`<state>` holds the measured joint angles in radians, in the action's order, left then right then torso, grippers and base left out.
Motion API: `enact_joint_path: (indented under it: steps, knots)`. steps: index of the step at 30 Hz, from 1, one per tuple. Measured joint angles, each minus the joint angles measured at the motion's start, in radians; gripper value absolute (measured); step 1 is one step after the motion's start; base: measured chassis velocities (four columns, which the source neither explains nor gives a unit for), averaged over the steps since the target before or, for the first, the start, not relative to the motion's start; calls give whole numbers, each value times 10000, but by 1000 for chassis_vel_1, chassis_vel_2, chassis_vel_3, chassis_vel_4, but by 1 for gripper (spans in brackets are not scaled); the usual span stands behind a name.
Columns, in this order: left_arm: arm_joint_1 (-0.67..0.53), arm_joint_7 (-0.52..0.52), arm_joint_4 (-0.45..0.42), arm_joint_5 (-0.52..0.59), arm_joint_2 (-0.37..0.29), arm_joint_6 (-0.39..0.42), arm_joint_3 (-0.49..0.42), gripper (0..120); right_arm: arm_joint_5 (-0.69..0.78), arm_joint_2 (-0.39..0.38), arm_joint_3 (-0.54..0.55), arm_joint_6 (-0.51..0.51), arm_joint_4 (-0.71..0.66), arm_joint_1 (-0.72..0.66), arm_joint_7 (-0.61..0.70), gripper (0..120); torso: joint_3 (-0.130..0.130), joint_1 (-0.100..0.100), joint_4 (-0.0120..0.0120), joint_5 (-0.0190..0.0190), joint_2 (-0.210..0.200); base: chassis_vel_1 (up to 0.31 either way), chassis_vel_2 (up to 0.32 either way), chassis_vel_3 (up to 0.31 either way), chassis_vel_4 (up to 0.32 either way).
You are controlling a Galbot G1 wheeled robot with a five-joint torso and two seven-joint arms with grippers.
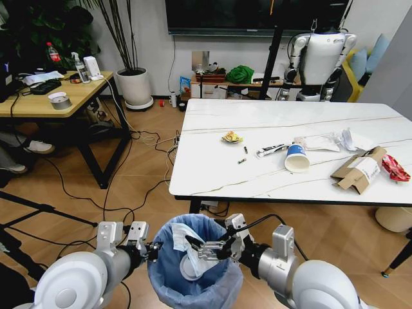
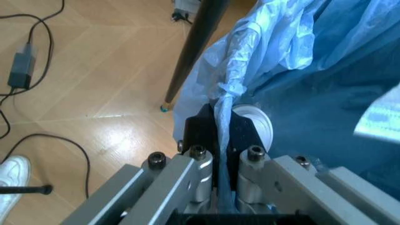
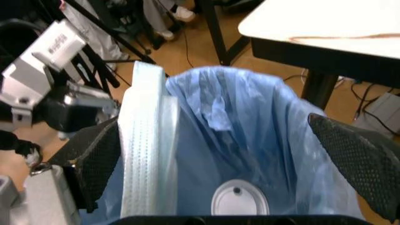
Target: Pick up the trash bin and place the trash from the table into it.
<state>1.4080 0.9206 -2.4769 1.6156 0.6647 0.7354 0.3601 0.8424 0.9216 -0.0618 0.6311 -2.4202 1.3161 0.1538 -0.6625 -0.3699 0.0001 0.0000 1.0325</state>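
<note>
The trash bin (image 1: 193,277), lined with a crinkled blue bag, hangs low in front of me. My left gripper (image 1: 153,250) is shut on the bag's rim (image 2: 225,89). My right gripper (image 1: 207,248) stands open over the bin's mouth (image 3: 250,122). A white ribbed piece of trash (image 3: 147,154) leans against one finger (image 3: 93,159). On the table (image 1: 212,174) lie a yellow scrap (image 1: 232,136), a blue-banded paper cup (image 1: 297,158), clear wrappers (image 1: 322,141), a tissue (image 1: 351,138), a cardboard box (image 1: 360,170) and a red wrapper (image 1: 394,168).
The table's black leg (image 2: 194,42) stands close beside the bin. A wooden desk (image 1: 58,96) stands at the left, with cables (image 1: 129,193) across the floor. A potted plant (image 1: 135,87) and another robot (image 1: 320,58) are at the back. A white bin (image 1: 393,219) stands under the table's right end.
</note>
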Motion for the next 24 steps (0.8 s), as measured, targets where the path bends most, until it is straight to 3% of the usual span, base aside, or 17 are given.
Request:
enact_joint_path:
  steps: [24]
  knots:
    - [51, 4, -111, 278, -52, -1, 639, 0, -367, -685, -1542, -92, -796, 1604, -574, 100, 0, 0, -1, 1, 0, 0, 0, 0, 0]
